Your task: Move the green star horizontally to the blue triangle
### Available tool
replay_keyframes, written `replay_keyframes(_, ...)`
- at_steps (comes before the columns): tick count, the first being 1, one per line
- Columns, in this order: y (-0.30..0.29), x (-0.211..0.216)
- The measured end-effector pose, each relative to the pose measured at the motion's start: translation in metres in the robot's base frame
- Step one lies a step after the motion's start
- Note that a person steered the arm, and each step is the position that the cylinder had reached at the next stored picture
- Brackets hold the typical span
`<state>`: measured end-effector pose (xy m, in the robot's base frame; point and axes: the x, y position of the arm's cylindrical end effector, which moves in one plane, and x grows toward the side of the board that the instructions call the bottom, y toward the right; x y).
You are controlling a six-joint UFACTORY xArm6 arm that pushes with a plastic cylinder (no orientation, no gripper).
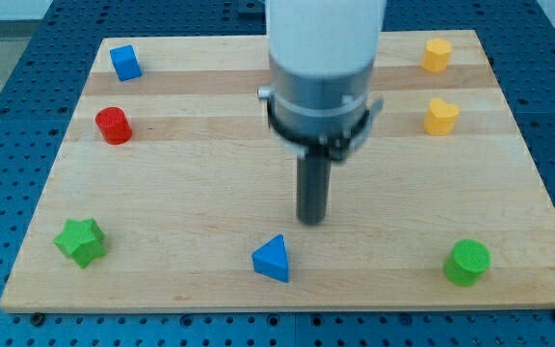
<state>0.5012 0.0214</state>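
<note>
The green star lies near the board's bottom left corner. The blue triangle lies at the bottom middle, far to the star's right and a little lower in the view. My tip stands on the board just above and to the right of the blue triangle, apart from it. The tip is far to the right of the green star. The arm's pale body hides part of the board's top middle.
A blue cube sits at the top left, a red cylinder below it. A yellow hexagon block and a yellow heart-like block sit at the top right. A green cylinder sits at the bottom right. The wooden board ends close below the bottom blocks.
</note>
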Motion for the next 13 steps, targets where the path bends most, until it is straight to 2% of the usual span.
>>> replay_keyframes(1, -0.027, -0.061)
replay_keyframes(2, -0.115, -0.036)
replay_keyframes(3, -0.163, -0.024)
replay_keyframes(5, -0.185, -0.021)
replay_keyframes(8, -0.251, -0.002)
replay_keyframes(9, -0.255, 0.017)
replay_keyframes(13, -0.255, 0.025)
